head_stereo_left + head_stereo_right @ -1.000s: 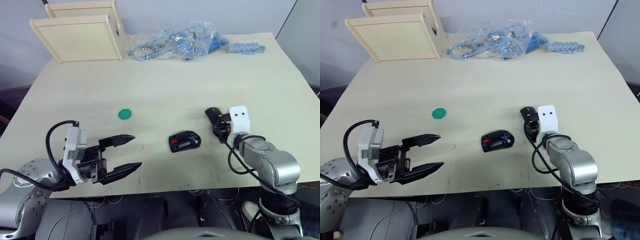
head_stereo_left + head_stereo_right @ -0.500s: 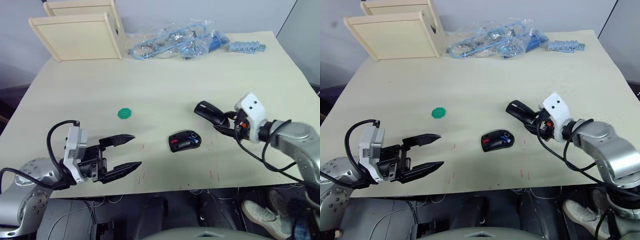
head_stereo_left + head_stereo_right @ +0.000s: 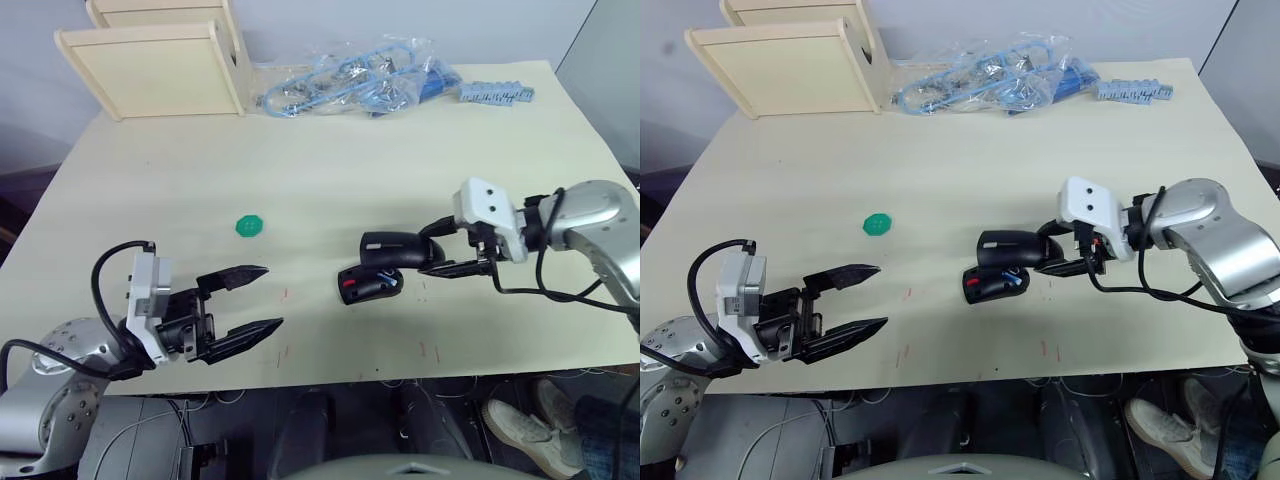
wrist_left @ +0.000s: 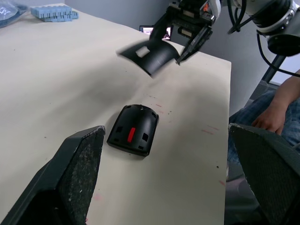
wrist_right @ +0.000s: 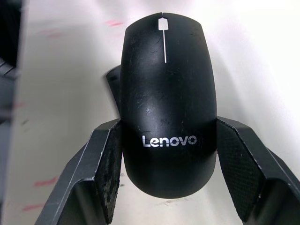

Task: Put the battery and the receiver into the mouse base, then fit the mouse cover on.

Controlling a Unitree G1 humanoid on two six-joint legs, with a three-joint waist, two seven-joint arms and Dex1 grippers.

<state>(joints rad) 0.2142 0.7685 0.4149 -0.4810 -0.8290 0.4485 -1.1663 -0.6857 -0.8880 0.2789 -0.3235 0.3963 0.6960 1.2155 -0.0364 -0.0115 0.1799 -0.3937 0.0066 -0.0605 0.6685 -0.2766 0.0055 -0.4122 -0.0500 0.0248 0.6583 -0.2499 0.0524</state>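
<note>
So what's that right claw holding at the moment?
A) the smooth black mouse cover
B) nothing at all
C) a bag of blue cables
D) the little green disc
A: the right gripper is clamped on the mouse cover, held in the air just above the mouse base.

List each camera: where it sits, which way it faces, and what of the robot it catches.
Left eye view: on the head, looking down over the table; left gripper and right gripper show.
Right eye view: beside it, same scene.
Left wrist view: along the open left fingers toward the mouse base and the right gripper.
Right wrist view: along the right fingers clamping the mouse cover.
Shared: the cover, held above the base.
</note>
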